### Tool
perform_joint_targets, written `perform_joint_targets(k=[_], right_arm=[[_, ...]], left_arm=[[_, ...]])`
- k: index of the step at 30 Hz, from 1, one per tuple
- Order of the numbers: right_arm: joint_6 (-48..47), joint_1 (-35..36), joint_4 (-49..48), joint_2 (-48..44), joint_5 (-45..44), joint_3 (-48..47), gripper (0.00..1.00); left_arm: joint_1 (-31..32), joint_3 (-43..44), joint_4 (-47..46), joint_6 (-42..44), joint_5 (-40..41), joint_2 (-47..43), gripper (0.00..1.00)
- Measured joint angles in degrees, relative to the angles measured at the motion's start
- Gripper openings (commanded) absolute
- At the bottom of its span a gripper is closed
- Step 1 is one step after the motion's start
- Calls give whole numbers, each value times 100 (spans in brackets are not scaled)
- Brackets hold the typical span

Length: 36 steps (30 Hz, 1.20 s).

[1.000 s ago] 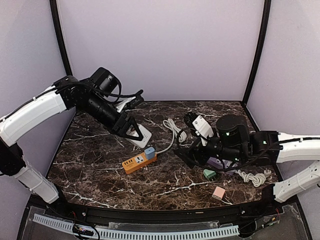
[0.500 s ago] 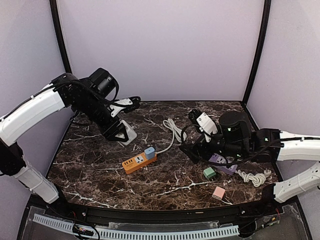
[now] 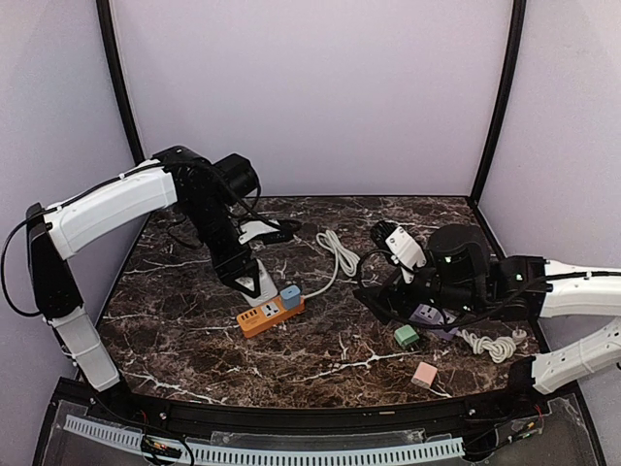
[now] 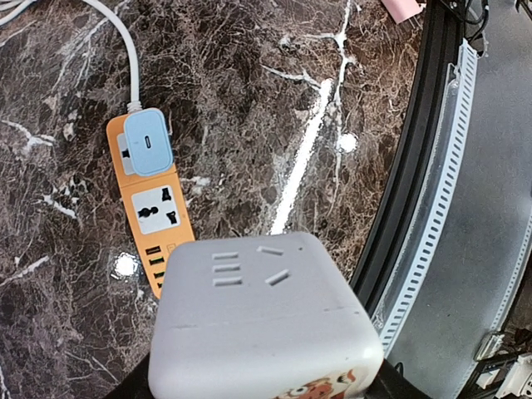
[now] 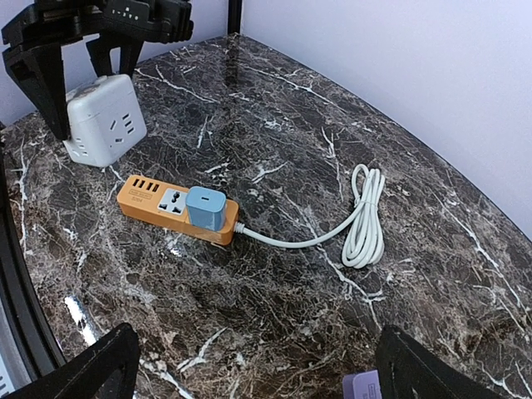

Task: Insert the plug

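An orange power strip (image 3: 264, 315) lies mid-table with a blue plug (image 3: 290, 296) in its right-hand socket; its middle socket (image 4: 155, 209) is free. My left gripper (image 3: 248, 276) is shut on a white cube socket block (image 3: 256, 283), held well above the table near the strip's USB end. The block fills the lower middle of the left wrist view (image 4: 258, 324) and shows in the right wrist view (image 5: 100, 120). My right gripper (image 3: 375, 297) is open and empty, to the right of the strip (image 5: 154, 199), its fingertips (image 5: 91, 370) wide apart.
The strip's white cable coil (image 3: 340, 250) lies behind the strip. A purple adapter (image 3: 428, 316), a green plug (image 3: 407, 337), a pink plug (image 3: 424, 375) and a knotted white cord (image 3: 490, 345) lie at the right. The table's front rail (image 4: 432, 166) is close by.
My left arm has carried the white cube from the back left forward and down towards the orange strip's left end. The right gripper has drawn back slightly to the right.
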<state>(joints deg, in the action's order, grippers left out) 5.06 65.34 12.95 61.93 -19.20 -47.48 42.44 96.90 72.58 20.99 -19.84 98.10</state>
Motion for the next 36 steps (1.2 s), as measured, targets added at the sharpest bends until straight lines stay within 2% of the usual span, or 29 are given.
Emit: perform_joint_targets(k=[12, 23, 36], right_arm=[[-20, -4, -4, -363, 72, 210, 99], [-31, -4, -17, -505, 328, 232, 99], [-26, -4, -48, -662, 531, 243, 99]], left_arm=[[-201, 162, -92, 44, -393, 839, 1], [-280, 358, -157, 74, -216, 1453, 1], [-280, 343, -227, 136, 155, 1569, 1]])
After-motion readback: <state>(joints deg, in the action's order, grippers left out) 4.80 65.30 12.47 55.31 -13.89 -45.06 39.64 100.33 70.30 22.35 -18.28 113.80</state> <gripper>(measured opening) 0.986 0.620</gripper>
